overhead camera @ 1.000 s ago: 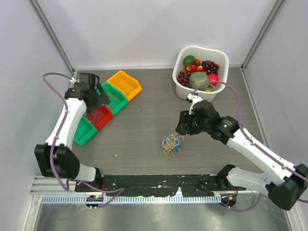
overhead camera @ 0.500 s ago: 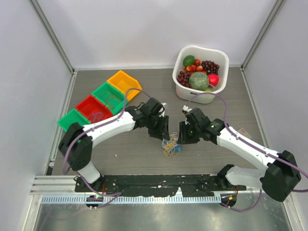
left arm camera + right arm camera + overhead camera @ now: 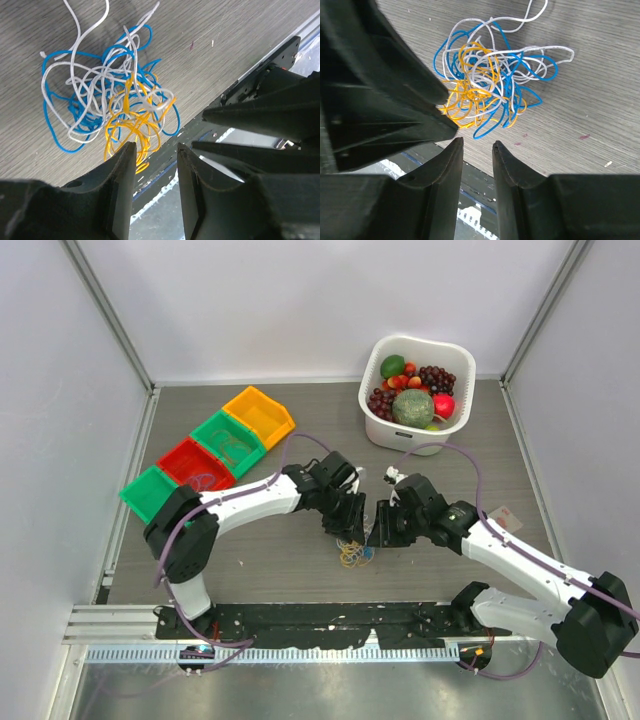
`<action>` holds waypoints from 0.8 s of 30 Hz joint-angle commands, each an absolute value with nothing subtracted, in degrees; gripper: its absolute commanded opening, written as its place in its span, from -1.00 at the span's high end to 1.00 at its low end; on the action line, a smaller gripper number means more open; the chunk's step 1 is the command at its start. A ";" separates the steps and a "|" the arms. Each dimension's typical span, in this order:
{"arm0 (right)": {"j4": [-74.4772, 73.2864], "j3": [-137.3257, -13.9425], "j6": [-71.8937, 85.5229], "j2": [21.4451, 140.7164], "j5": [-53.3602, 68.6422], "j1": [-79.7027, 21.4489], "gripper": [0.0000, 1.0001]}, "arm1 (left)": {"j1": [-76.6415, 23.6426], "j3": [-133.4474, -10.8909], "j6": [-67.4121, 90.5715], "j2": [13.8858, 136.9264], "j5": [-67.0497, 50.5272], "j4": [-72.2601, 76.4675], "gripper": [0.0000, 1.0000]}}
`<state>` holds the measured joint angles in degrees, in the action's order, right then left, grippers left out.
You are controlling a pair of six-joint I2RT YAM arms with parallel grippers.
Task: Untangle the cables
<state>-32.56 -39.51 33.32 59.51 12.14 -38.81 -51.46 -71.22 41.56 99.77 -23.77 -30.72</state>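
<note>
The cables are a tangled bunch of blue, white and yellow-orange wires lying on the grey table near its front edge. They show in the left wrist view and in the right wrist view. My left gripper is open and empty, low over the bunch's far left side, its fingertips near the yellow loops. My right gripper is open and empty, close on the bunch's right. The two grippers nearly face each other over the bunch. No green or red wire shows in the bunch.
A white basket of fruit stands at the back right. A row of yellow, green, red and green bins lies at the left, some with thin wires inside. A black rail runs along the front edge.
My left arm has swung from the bins at the left over to the bunch. My right gripper has moved down toward the bunch. The bunch has hardly moved.
</note>
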 commanded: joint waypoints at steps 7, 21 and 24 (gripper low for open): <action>-29.36 -39.90 34.37 59.76 13.54 -38.76 0.27 | -54.58 -75.67 39.55 104.50 -25.22 -31.29 0.22; -28.31 -38.76 34.80 60.73 14.49 -38.67 0.17 | -54.93 -80.67 33.93 95.90 -23.03 -37.26 1.00; -25.93 -38.06 34.80 61.00 15.47 -38.76 0.13 | -55.02 -83.05 33.13 93.26 -22.50 -37.36 1.00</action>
<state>-30.26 -38.30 34.39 60.80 13.67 -38.79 -54.76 -77.69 35.97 100.18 -23.18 -37.04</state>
